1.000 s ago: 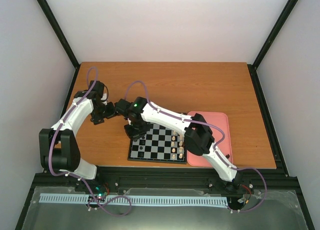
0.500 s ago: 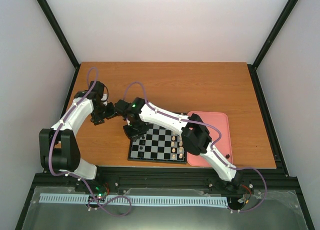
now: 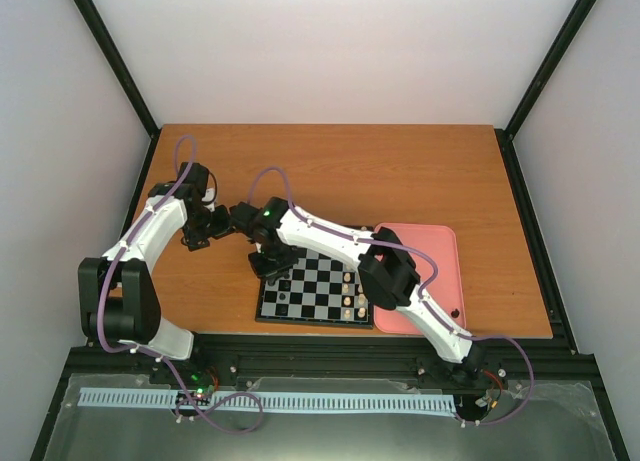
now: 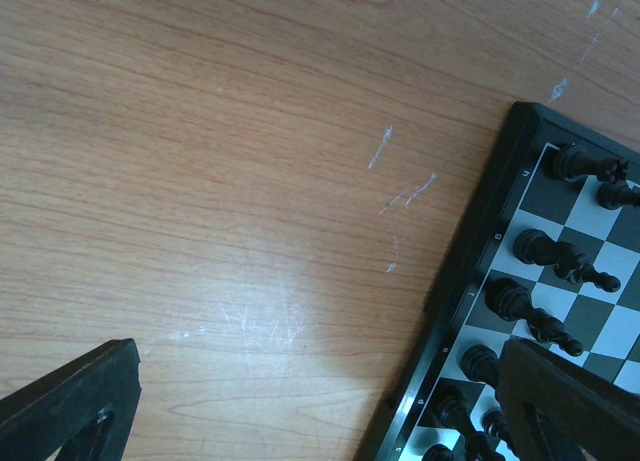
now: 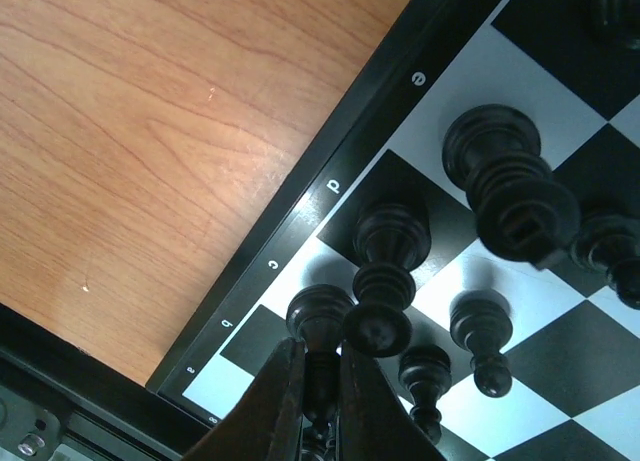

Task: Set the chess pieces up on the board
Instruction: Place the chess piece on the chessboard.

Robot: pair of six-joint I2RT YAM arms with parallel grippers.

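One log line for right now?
left gripper: jaws open, over table beside board | right gripper: jaws shut on black piece at board's edge row

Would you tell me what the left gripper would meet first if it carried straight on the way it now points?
Probably the bare wooden table, just beside the black rim of the board; the left gripper stands open, and one finger might clip that rim.

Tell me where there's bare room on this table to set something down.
Bare wood: the table's far half beyond the board and pink tray, and the strip left of the board under the open left gripper. The board's middle files are free. Crowded: its left edge, where black pieces cluster and the right gripper pinches one.
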